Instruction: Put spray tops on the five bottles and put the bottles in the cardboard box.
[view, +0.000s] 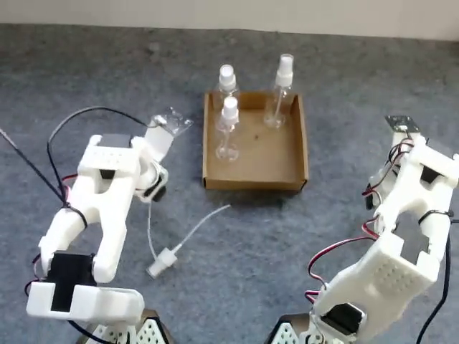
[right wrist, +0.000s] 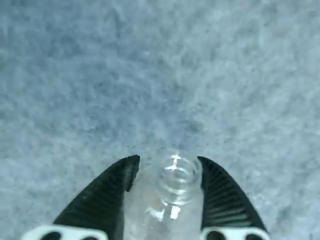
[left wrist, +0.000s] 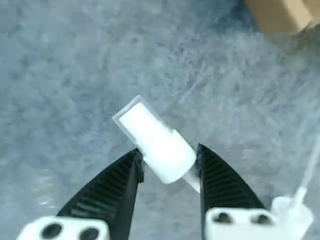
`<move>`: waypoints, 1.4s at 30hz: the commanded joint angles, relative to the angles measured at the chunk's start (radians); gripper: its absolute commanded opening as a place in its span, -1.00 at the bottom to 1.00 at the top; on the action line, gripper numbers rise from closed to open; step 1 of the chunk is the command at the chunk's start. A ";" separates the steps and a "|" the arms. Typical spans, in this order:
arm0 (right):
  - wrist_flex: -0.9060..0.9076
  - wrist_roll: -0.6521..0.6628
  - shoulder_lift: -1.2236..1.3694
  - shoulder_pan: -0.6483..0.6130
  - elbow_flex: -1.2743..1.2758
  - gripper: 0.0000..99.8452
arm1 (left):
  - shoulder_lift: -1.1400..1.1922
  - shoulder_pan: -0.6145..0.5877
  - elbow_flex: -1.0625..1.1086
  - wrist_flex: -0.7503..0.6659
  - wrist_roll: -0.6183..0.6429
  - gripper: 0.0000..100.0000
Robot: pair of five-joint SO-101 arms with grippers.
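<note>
My left gripper (left wrist: 167, 152) is shut on a white spray top (left wrist: 152, 137) with a clear cap, held above the carpet; in the high view the left gripper (view: 159, 147) is left of the cardboard box (view: 301, 154). My right gripper (right wrist: 167, 162) is opening around a clear bottle (right wrist: 175, 180) with an open threaded neck, and the right gripper (view: 401, 136) is right of the box. Three capped bottles (view: 228, 129) stand upright in the box. A second spray top (view: 163, 261) lies on the carpet, its thin tube pointing toward the box.
Grey carpet covers the table. A box corner (left wrist: 282, 12) and the loose spray top (left wrist: 295, 210) are close to the left gripper. Black and red cables (view: 54, 154) trail by the left arm. The box's front half holds one bottle.
</note>
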 commanded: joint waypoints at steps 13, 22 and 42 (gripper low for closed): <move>0.033 -0.009 -0.013 -0.005 -0.051 -0.69 | -0.016 -0.022 0.058 0.032 -0.173 -0.65; 0.042 -0.009 -0.010 -0.004 -0.051 -0.69 | -0.008 -0.019 -0.125 0.112 0.071 -0.57; 0.042 -0.008 -0.015 -0.010 -0.053 -0.69 | -0.010 -0.028 0.245 -0.249 0.206 -0.82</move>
